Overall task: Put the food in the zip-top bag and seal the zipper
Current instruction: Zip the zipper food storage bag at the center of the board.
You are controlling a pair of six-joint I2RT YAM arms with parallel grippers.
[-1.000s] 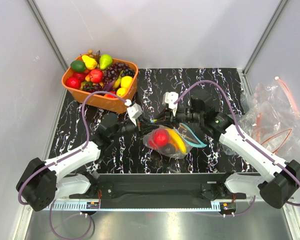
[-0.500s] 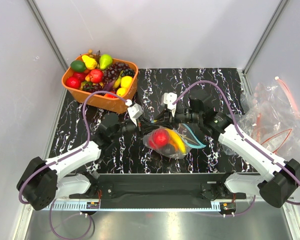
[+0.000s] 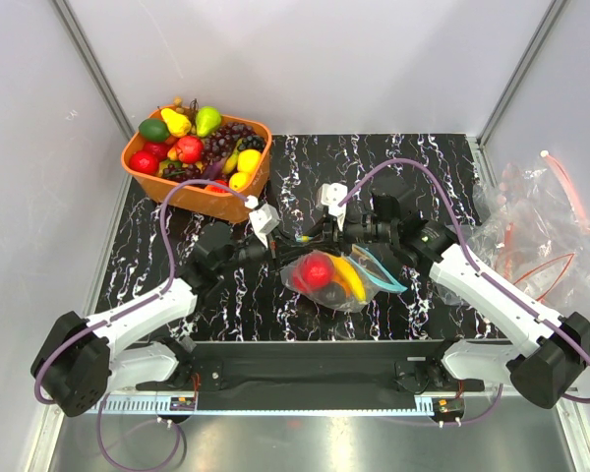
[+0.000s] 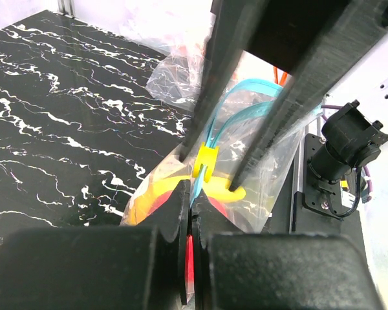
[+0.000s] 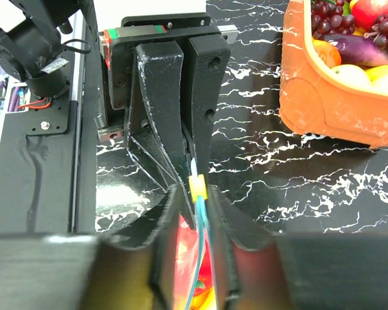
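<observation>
Left gripper: fingers clenched on the zipper, pinching the light blue strip flat, no gap showing. Arm stretched low from the near-left base, wrist pointing right toward table centre.

Right gripper: jaws part-spread, straddling the same strip head-on to the left one. A yellow slider sits between its fingertips. A gap shows on either side of the strip, so no firm clamp is seen. Arm reaches in from the near-right base, wrist pointing left. The two grippers meet nose to nose, just beside each other.

Count: two arms; one zip-top bag; one slider. Of the food inside, one red round fruit and one yellow fruit are plain; the rest is too jumbled to count.

Bag: clear, thin, crumpled, bulging with fruit, hanging from the grippers above the black marbled table, near the front edge. Its blue strip loops loose on the right side.

Orange basket of mixed fruit at far left. Heap of clear bags with red-orange strips off the right edge.
</observation>
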